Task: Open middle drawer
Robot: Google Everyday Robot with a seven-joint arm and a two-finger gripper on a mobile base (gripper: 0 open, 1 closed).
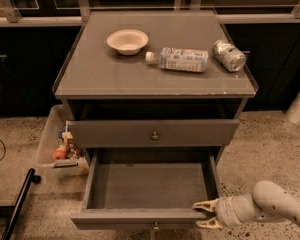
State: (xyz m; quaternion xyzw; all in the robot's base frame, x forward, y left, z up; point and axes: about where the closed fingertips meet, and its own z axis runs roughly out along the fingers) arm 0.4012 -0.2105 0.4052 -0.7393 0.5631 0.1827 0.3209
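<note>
Looking down, I see the grey cabinet (90, 76) filling most of the view, standing on a speckled floor (270, 139) with a dark wall of panels behind it. The middle drawer (150, 186) is pulled well out toward me from the cabinet's lower part, its plain grey inside bare and its flat front nearest the bottom edge of the view. Above it, the upper drawer front (115, 133) sits just proud of the cabinet, under the shadowed gap beneath the top. To the left of the cabinet a clear plastic bin (46, 139) rests on the floor with small colourful items inside it, and a black pole (17, 204) slants across the floor in front of it. My pale arm (277, 206) comes in from the lower right, and my gripper (206, 214) is at the right front corner of the middle drawer, its two fingers (204, 204) spread apart and clamped on nothing, the upper one at the front's top edge. On the cabinet top a clear plastic bottle (182, 59) lies on its side, between a shallow cream bowl (127, 40) and a tipped silver can (229, 55). Each drawer front carries one small round knob: the upper one (154, 135) at its centre, the middle drawer's knob (154, 227) down at the view's bottom edge.
</note>
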